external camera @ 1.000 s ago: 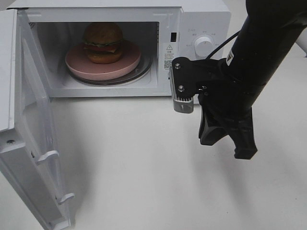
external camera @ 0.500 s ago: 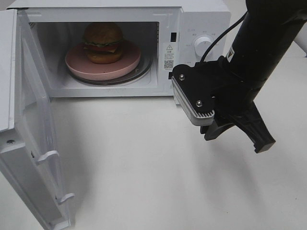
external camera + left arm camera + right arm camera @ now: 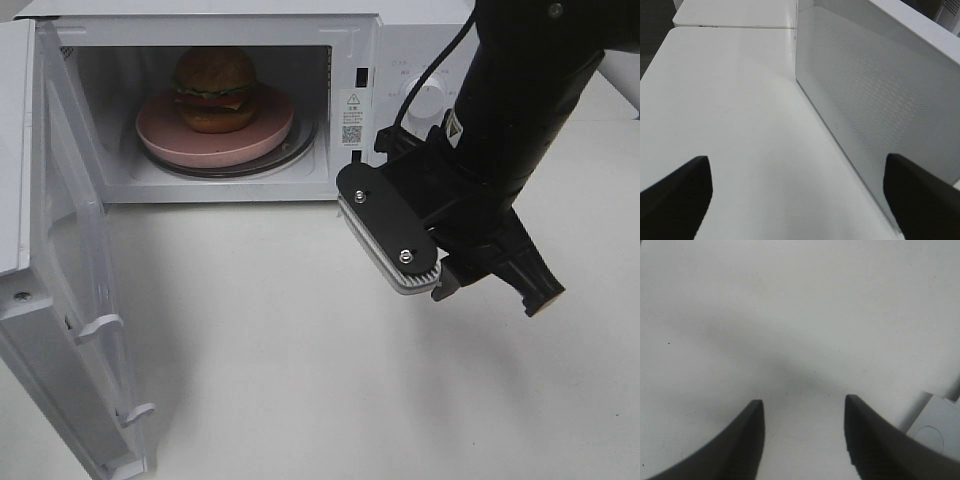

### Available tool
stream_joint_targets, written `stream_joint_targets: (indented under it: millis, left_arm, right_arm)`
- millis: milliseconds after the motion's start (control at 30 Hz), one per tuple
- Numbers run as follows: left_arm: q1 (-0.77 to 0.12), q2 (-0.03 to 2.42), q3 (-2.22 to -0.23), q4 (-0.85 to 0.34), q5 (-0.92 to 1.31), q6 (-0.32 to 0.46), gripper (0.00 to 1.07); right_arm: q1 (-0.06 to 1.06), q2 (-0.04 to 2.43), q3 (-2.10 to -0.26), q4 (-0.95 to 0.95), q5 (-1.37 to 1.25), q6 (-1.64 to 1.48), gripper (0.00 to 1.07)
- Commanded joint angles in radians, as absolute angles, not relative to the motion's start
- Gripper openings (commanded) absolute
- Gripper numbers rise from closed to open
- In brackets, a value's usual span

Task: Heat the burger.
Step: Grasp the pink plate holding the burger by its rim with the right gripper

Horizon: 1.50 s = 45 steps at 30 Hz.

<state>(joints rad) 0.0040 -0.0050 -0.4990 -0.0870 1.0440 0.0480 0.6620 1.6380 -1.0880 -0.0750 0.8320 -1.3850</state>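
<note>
**Burger in the microwave, door swung out, both claws empty**

The burger [image 3: 215, 88] sits on a round pink plate [image 3: 262, 135], well inside the cavity of a white microwave [image 3: 200, 10]. The plate rests on the glass turntable [image 3: 303, 147]. The burger stands upright toward the back of the plate, with green lettuce and a red layer showing between the bun halves.

The microwave door [image 3: 75, 300] is swung fully out on the left side of the exterior view, and its inner face is turned toward the camera. The dial [image 3: 418, 100] on the control panel is partly hidden behind the right arm.

The right claw [image 3: 804, 401] hangs over the bare white counter [image 3: 280, 350] in front of the control panel, to the right of the cavity and apart from it. Its two dark fingers are spread a moderate way apart with nothing between them. The wrist camera [image 3: 390, 235] juts out beside it.

The left claw [image 3: 796, 159] shows only in its own wrist view. Its fingers are spread very wide and hold nothing, with the perforated face of the door just beside it.
</note>
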Motion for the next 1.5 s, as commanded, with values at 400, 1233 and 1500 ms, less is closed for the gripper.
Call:
stream_joint_targets:
  millis: [400, 1233, 1500]
  left_arm:
    - [0.003, -0.025, -0.495, -0.097, 1.032, 0.046, 0.87]
    - [0.003, -0.025, -0.495, -0.097, 1.032, 0.046, 0.87]
    - [0.003, -0.025, -0.495, -0.097, 1.032, 0.046, 0.87]
  right_arm:
    - [0.69, 1.631, -1.09, -0.109, 0.691, -1.229, 0.91]
    - [0.735, 1.877, -1.288, -0.295, 0.377, -1.091, 0.88]
    - [0.715, 2.053, -1.461, -0.312, 0.373, -1.041, 0.88]
